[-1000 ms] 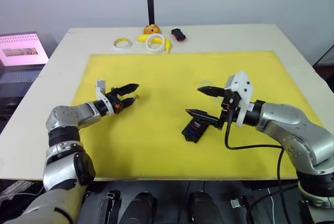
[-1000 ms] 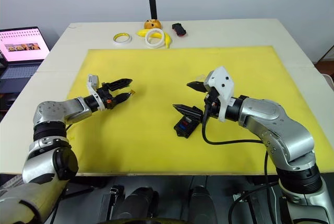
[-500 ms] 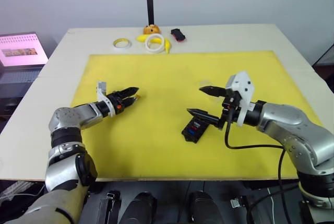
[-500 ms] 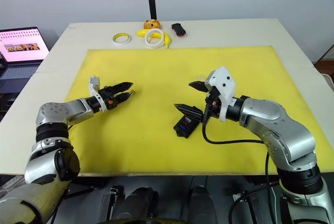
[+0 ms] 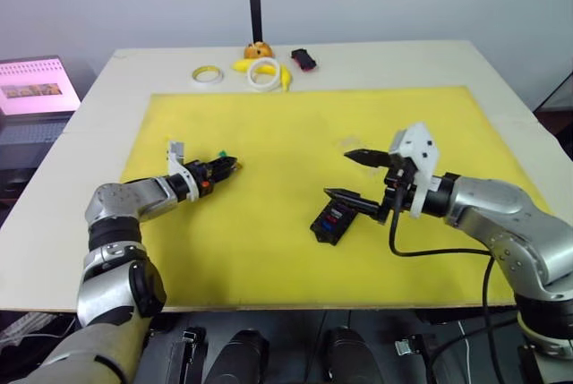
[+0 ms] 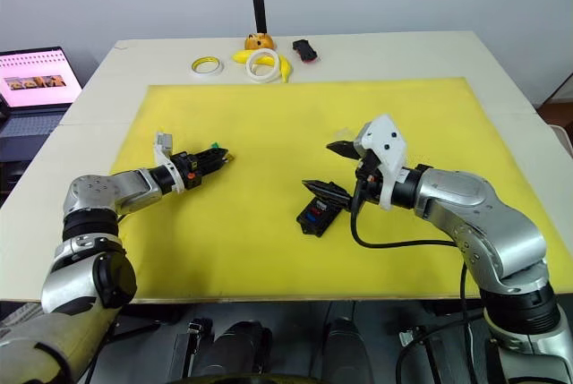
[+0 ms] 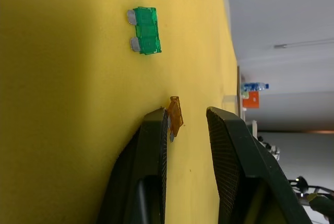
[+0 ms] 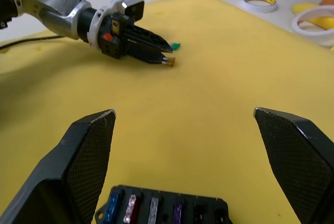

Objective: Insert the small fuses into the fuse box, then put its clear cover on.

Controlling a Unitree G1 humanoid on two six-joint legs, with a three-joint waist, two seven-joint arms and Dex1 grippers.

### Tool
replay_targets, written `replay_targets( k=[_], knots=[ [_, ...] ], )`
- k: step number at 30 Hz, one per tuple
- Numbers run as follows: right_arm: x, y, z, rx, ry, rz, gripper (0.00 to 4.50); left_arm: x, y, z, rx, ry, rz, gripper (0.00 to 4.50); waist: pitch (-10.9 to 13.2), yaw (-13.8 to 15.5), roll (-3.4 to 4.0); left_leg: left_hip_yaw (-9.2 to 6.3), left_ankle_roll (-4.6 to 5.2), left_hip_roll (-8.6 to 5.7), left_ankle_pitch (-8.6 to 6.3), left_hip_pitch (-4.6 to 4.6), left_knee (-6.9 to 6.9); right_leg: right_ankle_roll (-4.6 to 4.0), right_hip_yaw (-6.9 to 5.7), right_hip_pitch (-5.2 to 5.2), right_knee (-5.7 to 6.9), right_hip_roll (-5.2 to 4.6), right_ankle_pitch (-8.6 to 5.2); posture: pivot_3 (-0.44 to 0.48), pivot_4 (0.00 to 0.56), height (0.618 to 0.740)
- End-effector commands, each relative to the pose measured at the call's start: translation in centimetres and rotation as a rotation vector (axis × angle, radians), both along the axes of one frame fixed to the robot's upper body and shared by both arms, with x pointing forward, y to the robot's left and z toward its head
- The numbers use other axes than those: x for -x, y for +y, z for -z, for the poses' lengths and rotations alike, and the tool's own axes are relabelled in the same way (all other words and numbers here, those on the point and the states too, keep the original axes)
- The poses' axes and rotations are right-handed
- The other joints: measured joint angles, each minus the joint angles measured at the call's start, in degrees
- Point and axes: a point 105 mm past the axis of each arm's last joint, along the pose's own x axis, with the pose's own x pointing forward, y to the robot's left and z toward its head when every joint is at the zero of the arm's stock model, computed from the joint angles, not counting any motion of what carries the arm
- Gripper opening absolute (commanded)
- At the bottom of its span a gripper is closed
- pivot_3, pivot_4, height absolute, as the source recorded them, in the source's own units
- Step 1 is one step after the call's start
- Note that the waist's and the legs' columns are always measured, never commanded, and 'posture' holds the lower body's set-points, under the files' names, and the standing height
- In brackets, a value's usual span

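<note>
Fuses go in first, and we are part way. On our left, our left gripper (image 7: 185, 122) lies low on the yellow mat (image 5: 295, 124). Its fingers are a little apart, with an orange fuse (image 7: 175, 116) between them, touching one finger. We cannot tell if it is pinched yet. A green fuse (image 7: 144, 30) lies flat on the mat just past it.

In the middle sits the fuse box (image 8: 162, 205). It has a blue fuse, a red one, a pale one and a purple one in its slots. Two slots at the end look bare. We think the orange and green fuses go there, and then the lid goes on.

On our right, our right gripper (image 5: 354, 175) hangs over the fuse box with its fingers wide apart, holding nothing. A faint see-through shape near it could be the clear cover (image 5: 352, 143), but we are not sure.

The mat lies on a pale table (image 5: 501, 80). At the far edge are two tape rings (image 5: 265, 72), some yellow things and a small black-and-red thing (image 5: 304, 59). A laptop (image 5: 31, 89) glows pink off to the left. The wall behind is plain.
</note>
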Motion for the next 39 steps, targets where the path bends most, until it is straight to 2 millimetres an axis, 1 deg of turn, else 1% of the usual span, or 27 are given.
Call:
replay_targets(
  k=[1,2,3,6,9,13,15,17,18,21,23,26,29,34,37,39],
  knots=[
    [0.1,-0.2,-1.1,-0.010,-0.045,-0.005,4.50,0.4,0.6,1.7,-0.032,0.054,-0.023,0.75,0.0,0.0,0.00,0.00,0.00,0.01,0.00,0.00,0.00,0.00,0.00,0.00,0.00,0.00,0.00,0.000,0.150,0.740],
    [0.1,-0.2,-1.1,-0.010,-0.045,-0.006,4.50,0.4,0.7,1.6,-0.030,0.051,-0.027,0.47,0.0,0.0,0.00,0.00,0.00,0.01,0.00,0.00,0.00,0.00,0.00,0.00,0.00,0.01,0.00,0.000,0.150,0.740],
    [0.1,-0.2,-1.1,-0.010,-0.045,-0.007,4.50,0.4,0.8,1.6,-0.029,0.047,-0.029,0.02,0.0,0.0,0.01,0.00,0.00,0.02,0.00,0.00,0.00,0.00,0.00,0.00,0.00,0.01,0.00,0.000,0.150,0.740],
    [0.2,-0.1,-1.1,-0.011,-0.045,-0.010,4.50,0.3,1.1,1.3,-0.049,0.033,-0.034,0.02,0.0,0.0,0.03,0.01,0.00,0.02,0.00,0.01,0.00,0.00,0.00,-0.01,0.00,0.01,0.00,0.000,0.150,0.740],
    [0.5,0.1,-1.1,-0.015,-0.042,-0.013,4.50,0.3,1.4,0.0,-0.073,-0.021,-0.023,0.02,0.0,-0.1,0.03,0.01,0.00,0.04,0.00,0.00,-0.01,0.00,0.00,-0.02,0.01,0.02,0.00,0.000,0.150,0.740],
    [1.0,0.4,-1.2,-0.071,-0.015,-0.019,4.50,0.8,1.1,-4.2,-0.049,-0.151,0.047,0.02,0.0,-0.5,-0.03,0.01,-0.01,0.06,0.00,-0.11,-0.02,0.00,0.00,-0.16,0.03,0.03,0.00,0.000,0.150,0.740],
    [1.4,0.9,-1.5,-0.157,0.020,-0.020,4.50,1.4,0.1,-6.5,-0.018,-0.225,0.114,0.02,0.0,-1.0,-0.03,0.00,-0.01,0.08,0.00,-0.20,-0.02,0.00,0.01,-0.26,0.05,0.03,0.00,0.000,0.150,0.740],
    [1.6,1.5,-1.9,-0.262,0.062,-0.015,4.50,2.5,-1.4,-8.8,0.030,-0.310,0.206,0.02,0.0,-1.0,-0.03,-0.01,-0.01,0.08,0.00,-0.23,-0.03,0.00,0.01,-0.28,0.05,0.01,0.00,0.000,0.150,0.740],
    [1.6,1.7,-2.1,-0.304,0.080,-0.009,4.50,3.0,-2.1,-9.6,0.049,-0.341,0.246,0.02,0.0,-0.9,-0.03,-0.04,-0.01,0.07,0.00,-0.26,-0.03,0.00,0.00,-0.29,0.03,0.01,0.00,0.000,0.150,0.740],
    [1.5,2.5,-2.5,-0.436,0.152,0.001,4.50,4.4,-3.9,-11.1,0.106,-0.407,0.345,0.02,0.0,-1.0,-0.03,-0.05,-0.01,0.04,0.00,-0.26,-0.01,-0.01,0.01,-0.27,0.03,-0.01,0.00,0.000,0.150,0.740],
    [1.3,3.0,-3.2,-0.559,0.210,-0.002,4.50,5.4,-5.5,-12.1,0.157,-0.446,0.418,0.02,0.0,-1.1,-0.03,-0.05,-0.01,0.06,0.00,-0.25,-0.03,-0.01,0.02,-0.29,0.04,0.00,0.00,0.000,0.150,0.740],
    [0.8,3.4,-4.2,-0.698,0.278,0.003,4.50,6.5,-7.1,-13.5,0.230,-0.511,0.491,0.02,0.0,-1.2,-0.03,-0.04,-0.02,0.07,0.01,-0.24,-0.04,-0.01,0.02,-0.30,0.04,0.02,0.00,0.000,0.150,0.740],
    [0.6,3.7,-4.7,-0.762,0.323,-0.002,4.50,7.3,-8.0,-14.3,0.280,-0.552,0.538,0.02,0.0,-1.3,-0.03,-0.02,-0.02,0.07,0.01,-0.25,-0.05,-0.01,0.02,-0.32,0.04,0.02,0.00,0.000,0.150,0.740],
    [0.3,4.0,-4.8,-0.779,0.349,0.012,4.50,7.1,-8.8,-14.2,0.281,-0.544,0.534,0.02,0.0,-1.2,-0.03,0.02,-0.02,0.06,0.01,-0.25,-0.04,-0.01,0.04,-0.32,0.04,0.03,0.00,0.000,0.150,0.740],
    [0.2,4.2,-5.3,-0.814,0.358,0.007,4.50,7.2,-9.1,-14.2,0.283,-0.543,0.540,0.02,0.0,-1.3,-0.03,0.03,-0.02,0.06,0.01,-0.25,-0.04,0.00,0.04,-0.33,0.04,0.03,0.00,0.000,0.150,0.740],
    [0.2,4.4,-5.5,-0.816,0.364,0.007,3.97,7.2,-9.4,-14.1,0.278,-0.541,0.547,0.00,0.0,-1.3,-0.03,0.03,-0.02,0.06,0.01,-0.24,-0.04,-0.01,0.05,-0.33,0.05,0.03,0.00,0.000,0.150,0.740]
  ],
)
